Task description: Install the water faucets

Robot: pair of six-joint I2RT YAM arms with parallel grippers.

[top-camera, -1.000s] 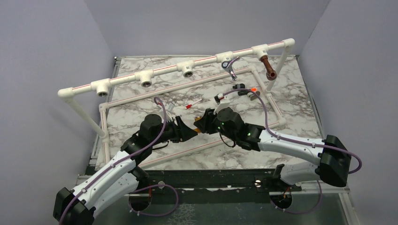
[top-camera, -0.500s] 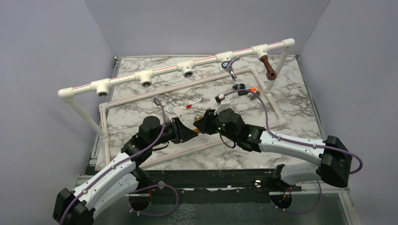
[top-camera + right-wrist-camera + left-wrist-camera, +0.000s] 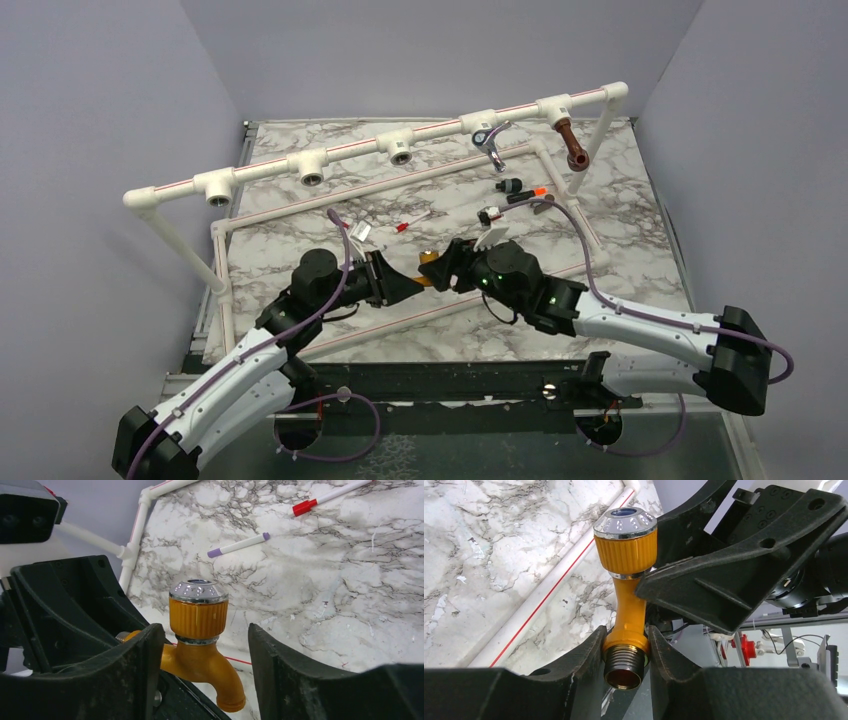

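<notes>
left gripper (image 3: 626,644): I read it as clamped hard on the threaded end of the yellow faucet (image 3: 626,555)
yellow faucet: held up off the marble table (image 3: 640,240), between the two arms; silver knob points away from the left gripper
right gripper (image 3: 204,647): jaws apart, one on either side of the knob; I see a clear gap on one side; it grips nothing
chrome faucet (image 3: 492,143): hangs from a fitting on the white pipe rail (image 3: 350,148)
copper faucet (image 3: 573,145): on the next fitting to the right
black faucet (image 3: 520,188): lies loose on the table, near the copper one
</notes>
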